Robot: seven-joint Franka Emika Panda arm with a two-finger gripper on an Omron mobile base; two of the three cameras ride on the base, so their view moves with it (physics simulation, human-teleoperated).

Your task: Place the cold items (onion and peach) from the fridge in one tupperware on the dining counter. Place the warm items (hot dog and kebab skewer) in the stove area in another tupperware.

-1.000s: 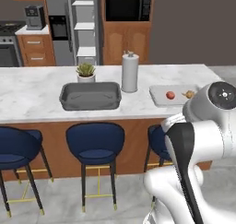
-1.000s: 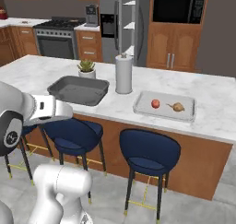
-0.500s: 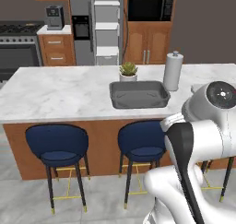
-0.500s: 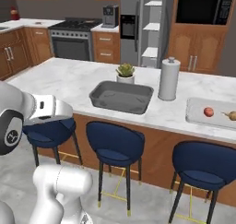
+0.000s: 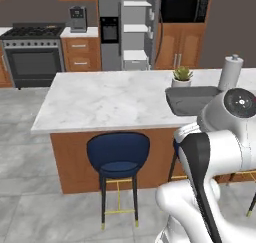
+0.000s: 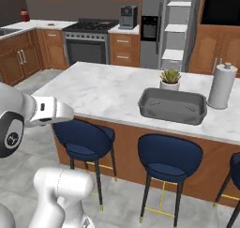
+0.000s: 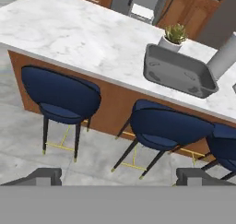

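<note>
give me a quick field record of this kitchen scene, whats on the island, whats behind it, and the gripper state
counter: marble island, wood base
tupperware: grey open container on the island top
plant: small potted plant just behind the tupperware
paper towel: upright roll beside the tupperware
stools: blue stools along the near side of the island
stove: range against the back wall
coffee machine: on the back counter beside the stove
microwave: built into the wood cabinets
gripper: open, holding nothing, facing the stools

grey tupperware on island counter (image 6: 103,88), potted plant (image 6: 170,78) just behind it, paper towel roll (image 6: 221,86) to its right, stools (image 6: 169,159) in front, stove (image 6: 88,40) far left
</note>
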